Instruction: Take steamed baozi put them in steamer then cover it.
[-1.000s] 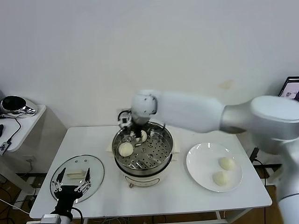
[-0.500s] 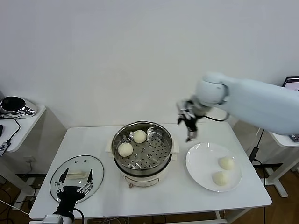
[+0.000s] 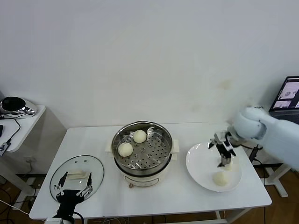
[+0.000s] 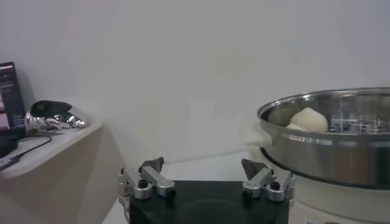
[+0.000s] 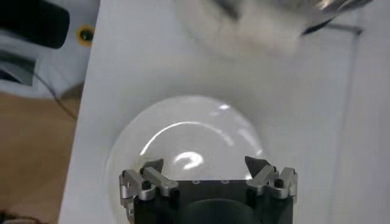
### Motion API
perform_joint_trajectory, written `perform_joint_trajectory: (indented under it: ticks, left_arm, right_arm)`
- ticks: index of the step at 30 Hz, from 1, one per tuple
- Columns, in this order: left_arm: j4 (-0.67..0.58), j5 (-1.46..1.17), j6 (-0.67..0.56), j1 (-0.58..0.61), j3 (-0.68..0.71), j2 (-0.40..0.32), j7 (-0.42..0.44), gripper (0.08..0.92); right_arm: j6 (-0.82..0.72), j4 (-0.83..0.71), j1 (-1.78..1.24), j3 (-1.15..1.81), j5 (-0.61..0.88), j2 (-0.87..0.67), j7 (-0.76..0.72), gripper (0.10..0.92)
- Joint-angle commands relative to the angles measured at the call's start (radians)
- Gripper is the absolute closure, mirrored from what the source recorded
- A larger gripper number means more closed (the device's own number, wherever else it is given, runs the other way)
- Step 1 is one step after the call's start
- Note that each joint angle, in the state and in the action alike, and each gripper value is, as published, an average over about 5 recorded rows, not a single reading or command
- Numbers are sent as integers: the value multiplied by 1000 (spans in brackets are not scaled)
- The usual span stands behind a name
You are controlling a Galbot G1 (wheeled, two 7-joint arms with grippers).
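R tool (image 3: 224, 154) spread over a bun (image 3: 227, 163) on plate (image 3: 201, 165), right of frame; L tool (image 3: 72, 187) spread, idle lower left. Buns prob soft, light: pinch sides gently.

No words, labels, brand marks, numbers or signs can be read anywhere in these views. The lit laptop screen (image 3: 291, 93) at the right edge of the head view shows only pale, blurred patches, too small to make out as letters. The dark screen (image 4: 7, 91) at the far left of the left wrist view carries faint reddish marks that cannot be read either. The round shiny stainless-steel steamer (image 3: 142, 149) shows no visible lettering.
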Motion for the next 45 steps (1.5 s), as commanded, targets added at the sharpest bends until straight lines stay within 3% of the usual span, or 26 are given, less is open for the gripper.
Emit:
perform_joint_trajectory:
  ticks: [1, 22, 38, 45]
  left_arm:
    - [-1, 4, 0, 3, 0, -6, 0, 177]
    - [18, 4, -3, -3, -2, -13, 0, 177]
    - [20, 4, -4, -2, -1, -13, 0, 177]
    - [16, 4, -4, -3, -1, -12, 0, 177]
  right_arm:
    - [36, -30, -209, 103, -139, -32, 31, 203]
    - [2, -113, -271, 120, -167, 45, 65, 214]
    - [-7, -116, -272, 137, -160, 51, 54, 481]
    - [-5, -84, -201, 135, -106, 31, 31, 559]
